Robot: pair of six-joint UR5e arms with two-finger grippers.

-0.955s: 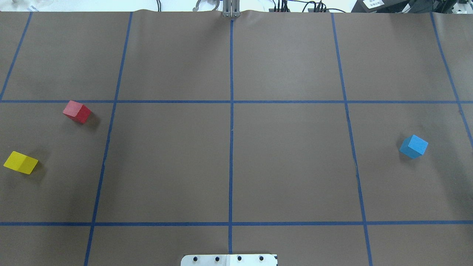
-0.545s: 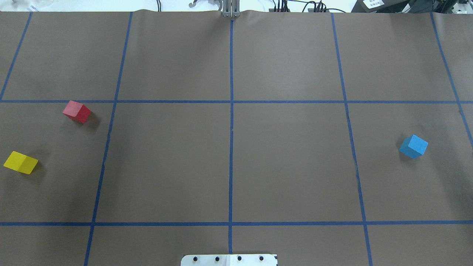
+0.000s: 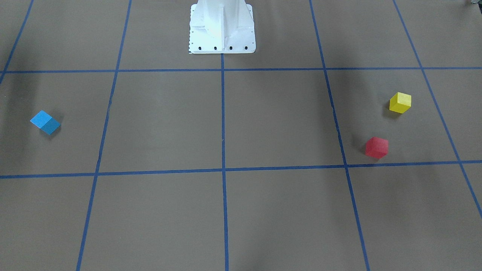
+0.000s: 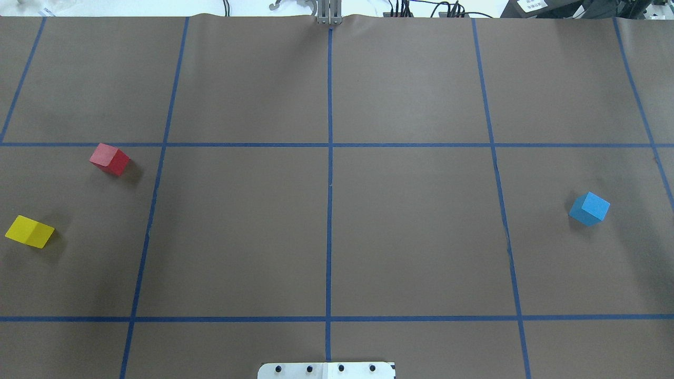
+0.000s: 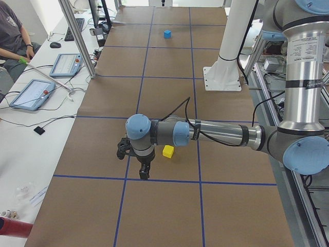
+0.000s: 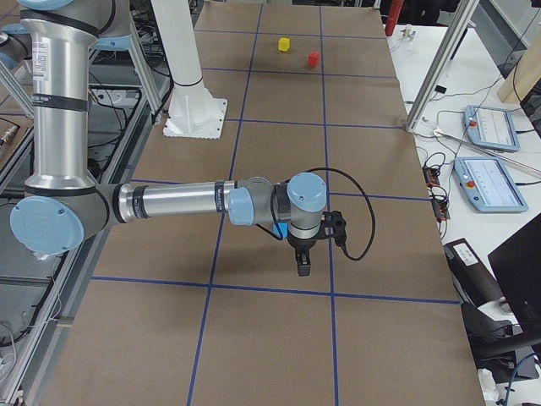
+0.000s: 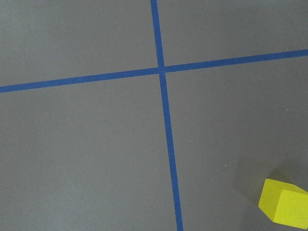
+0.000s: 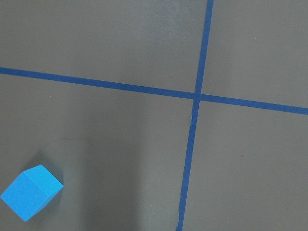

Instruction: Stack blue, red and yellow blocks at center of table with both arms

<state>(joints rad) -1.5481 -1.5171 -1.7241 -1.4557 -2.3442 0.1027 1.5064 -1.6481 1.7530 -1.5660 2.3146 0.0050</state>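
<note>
Brown paper (image 4: pixel 410 221), blue tape grid (image 4: pixel 328 237)

The overhead camera looks from six o'clock and the front-facing one from twelve, sharing the tabletop (image 4: pixel 410 237). Side cameras sit at nine and three; wrist cameras look closely down.

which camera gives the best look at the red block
The overhead exterior view: the red block sits unobstructed there, largest, with its top and a side face visible. The front-facing view shows it nearly as well; exterior right shows only a tiny far speck. I cannot find it in exterior left, and neither wrist view includes it.
</note>
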